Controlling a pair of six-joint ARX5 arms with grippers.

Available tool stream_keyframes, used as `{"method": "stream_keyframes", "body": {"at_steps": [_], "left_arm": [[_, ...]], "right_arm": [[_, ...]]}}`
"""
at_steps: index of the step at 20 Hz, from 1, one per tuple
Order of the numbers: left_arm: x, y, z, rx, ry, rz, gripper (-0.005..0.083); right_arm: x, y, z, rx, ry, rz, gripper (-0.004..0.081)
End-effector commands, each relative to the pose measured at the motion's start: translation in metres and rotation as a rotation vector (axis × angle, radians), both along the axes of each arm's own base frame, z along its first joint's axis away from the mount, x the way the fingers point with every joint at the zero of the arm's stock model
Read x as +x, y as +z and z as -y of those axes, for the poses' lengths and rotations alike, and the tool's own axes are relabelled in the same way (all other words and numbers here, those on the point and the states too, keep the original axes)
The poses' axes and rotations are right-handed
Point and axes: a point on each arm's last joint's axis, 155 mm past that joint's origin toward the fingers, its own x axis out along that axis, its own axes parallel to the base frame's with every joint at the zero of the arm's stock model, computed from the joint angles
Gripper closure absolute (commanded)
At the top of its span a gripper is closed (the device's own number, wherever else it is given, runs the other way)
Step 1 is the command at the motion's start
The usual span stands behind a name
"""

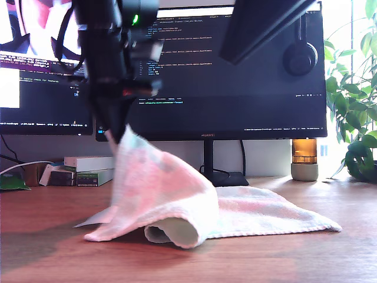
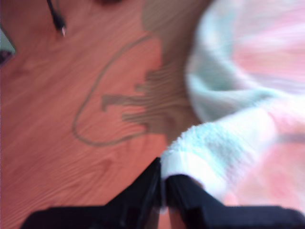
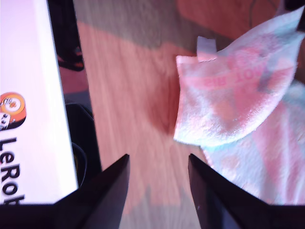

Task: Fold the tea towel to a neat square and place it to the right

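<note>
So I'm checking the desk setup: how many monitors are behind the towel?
2: one monitor at the exterior view's left, one larger monitor centre-right, partly hidden by an arm.

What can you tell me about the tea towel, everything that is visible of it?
The tea towel is fluffy terry cloth in pale pink, white and mint-green checks, with a small white label at one edge. Most of it lies on the wooden desk in front of the monitor, spreading flat toward the exterior view's right. My first gripper, shut on one corner, lifts it into a peak, and a fold rolls under in front. My second gripper is open, not touching it.
</note>
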Motion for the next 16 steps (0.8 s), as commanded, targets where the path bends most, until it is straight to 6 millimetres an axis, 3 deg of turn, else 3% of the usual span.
{"method": "stream_keyframes", "body": {"at_steps": [1,5,10,12,16], "left_arm": [[0.006,0.001,-0.014,-0.017,0.041,-0.004,0.0797],[0.006,-0.006,-0.045,-0.042,0.117,-0.076,0.0797],[0.0,-0.012,-0.064,-0.065,0.177,-0.144,0.0797],[-0.002,-0.014,-0.068,-0.075,0.195,-0.165,0.0797],[-0.01,-0.017,-0.073,-0.107,0.209,-0.22,0.0797]], "right_arm": [[0.007,-0.007,-0.004,-0.002,-0.016,-0.003,0.042],[0.029,-0.024,-0.02,-0.004,-0.049,-0.006,0.0419],[0.053,-0.043,-0.066,0.023,0.06,0.087,0.0419],[0.054,-0.049,-0.083,0.038,0.147,0.12,0.0419],[0.037,-0.047,-0.118,0.097,0.354,0.191,0.0419]]}}
